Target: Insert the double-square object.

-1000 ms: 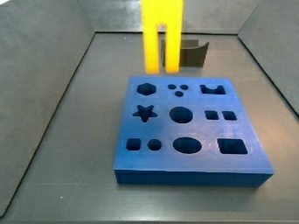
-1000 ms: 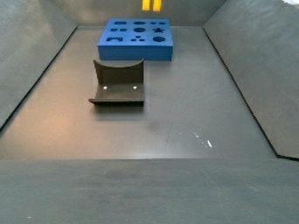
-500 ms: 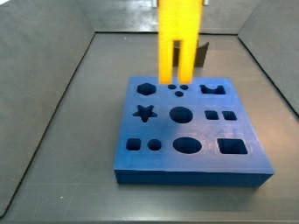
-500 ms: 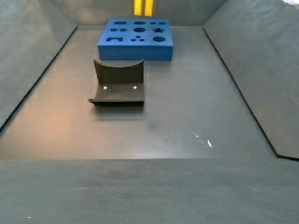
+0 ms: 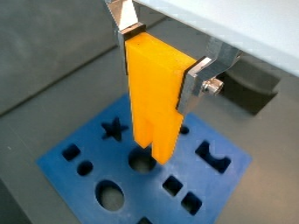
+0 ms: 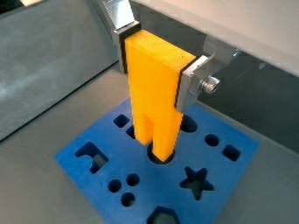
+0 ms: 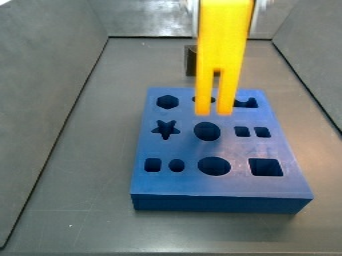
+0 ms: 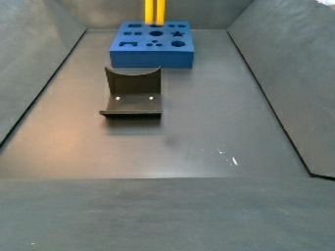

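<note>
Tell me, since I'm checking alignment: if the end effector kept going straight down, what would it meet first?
Probably the blue board. The end effector holds the yellow block upright, prongs down over the board's holes; which hole is unclear.

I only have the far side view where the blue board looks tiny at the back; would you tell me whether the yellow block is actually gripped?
Observer: Yes. In both wrist views the gripper is shut on the double-square object, silver fingers pressed on its two sides.
Operator: Thank you. Is it upright?
Observer: It hangs upright, prongs down, over the blue board in a side view.
Operator: Where do the prongs sit against the holes?
Observer: In a wrist view their tips are near the large round hole in the board's middle, not over the pair of square holes. I cannot tell whether they touch the board.
</note>
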